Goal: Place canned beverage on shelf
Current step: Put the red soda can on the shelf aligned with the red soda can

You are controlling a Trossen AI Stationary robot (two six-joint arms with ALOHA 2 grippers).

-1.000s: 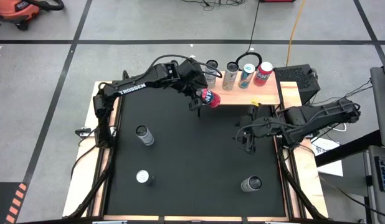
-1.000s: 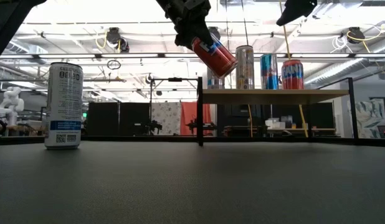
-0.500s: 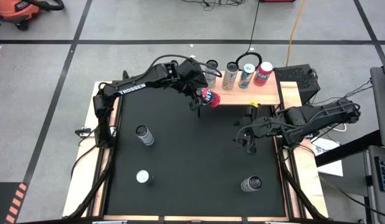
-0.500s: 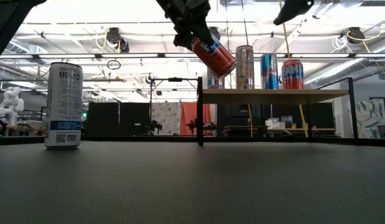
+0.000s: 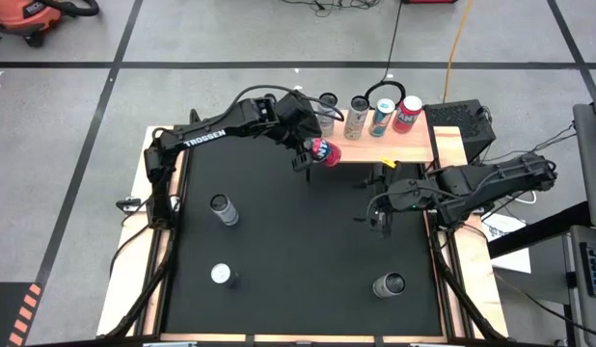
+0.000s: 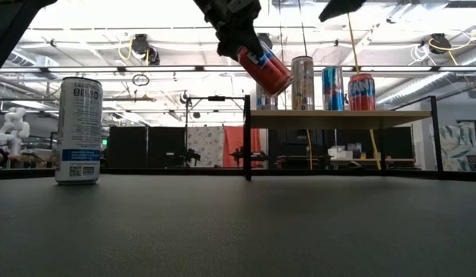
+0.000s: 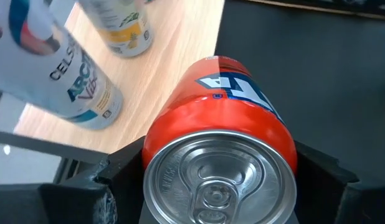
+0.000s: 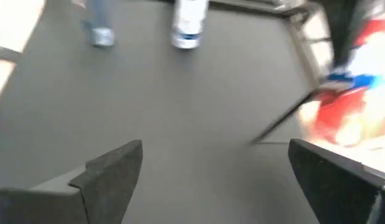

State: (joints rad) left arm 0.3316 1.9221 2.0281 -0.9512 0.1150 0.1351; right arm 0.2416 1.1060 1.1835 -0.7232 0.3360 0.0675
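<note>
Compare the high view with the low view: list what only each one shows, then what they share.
Only the high view: three cans standing on the mat, including the two cans.

Only the low view: the room behind the table.

Both: the right gripper, the left gripper shut on the tilted red can at the wooden shelf's left end, four cans standing on the shelf, and the white can on the mat.
</note>
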